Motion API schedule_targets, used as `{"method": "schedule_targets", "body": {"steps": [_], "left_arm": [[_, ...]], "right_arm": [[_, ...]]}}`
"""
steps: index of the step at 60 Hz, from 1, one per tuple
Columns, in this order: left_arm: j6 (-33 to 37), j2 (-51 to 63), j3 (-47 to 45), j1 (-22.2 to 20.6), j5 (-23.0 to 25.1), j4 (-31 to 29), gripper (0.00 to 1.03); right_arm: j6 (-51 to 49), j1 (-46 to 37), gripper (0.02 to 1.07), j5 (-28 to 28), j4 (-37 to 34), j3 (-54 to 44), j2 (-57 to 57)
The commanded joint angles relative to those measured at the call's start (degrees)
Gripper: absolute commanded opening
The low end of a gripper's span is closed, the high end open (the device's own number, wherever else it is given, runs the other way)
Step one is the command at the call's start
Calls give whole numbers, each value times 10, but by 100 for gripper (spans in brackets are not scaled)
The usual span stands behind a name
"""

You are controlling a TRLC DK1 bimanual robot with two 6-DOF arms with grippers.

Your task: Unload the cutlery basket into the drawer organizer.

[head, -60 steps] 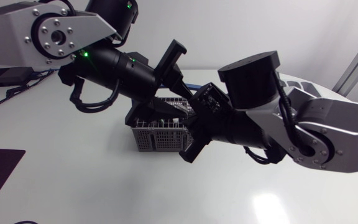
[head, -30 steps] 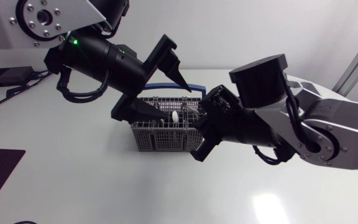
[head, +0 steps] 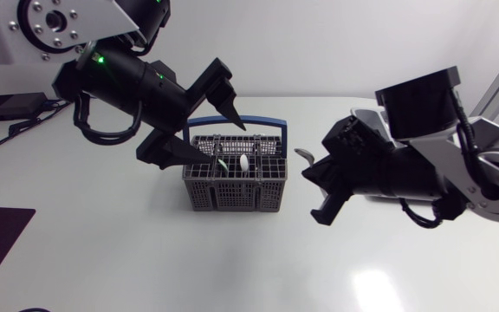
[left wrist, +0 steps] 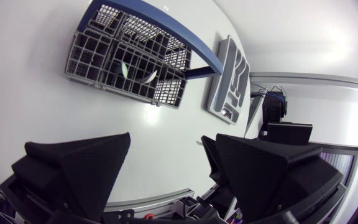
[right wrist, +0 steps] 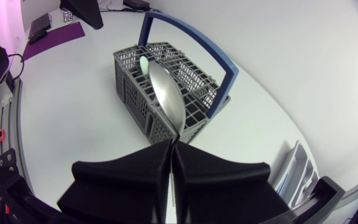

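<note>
Bare white table lies open from 5 to 8 o'clock of the cutlery basket. At its 3 o'clock, clear of the rim, the right gripper pinches a spoon. The left gripper hovers spread wide toward 10 o'clock. The right arm hides most of the drawer organizer, which lies past the basket's blue handle.

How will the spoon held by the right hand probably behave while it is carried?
The spoon looks like polished metal, so it is probably stiff and may slip. The right hand pinches only its thin handle, with the bowl sticking out ahead, so it could pivot in the grip.
</note>
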Motion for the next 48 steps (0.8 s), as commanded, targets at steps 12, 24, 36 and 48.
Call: {"method": "schedule_targets", "body": {"steps": [12,24,36,48], "left_arm": [[48,32,14,6,-33,1,98],[71,41,12,-1,-63,4,98],[74,55,15,-4,-95,7,98],[84,57,16,3,-106,-1,98]], "right_arm": [[-133,-103,8,-63,-71,-11,-23],[-238,-199,8,-120,-138,12,-4],[-374,-308,8,-146,-202,57,58],[-451,-371,8,-149,-222,84,109]]}}
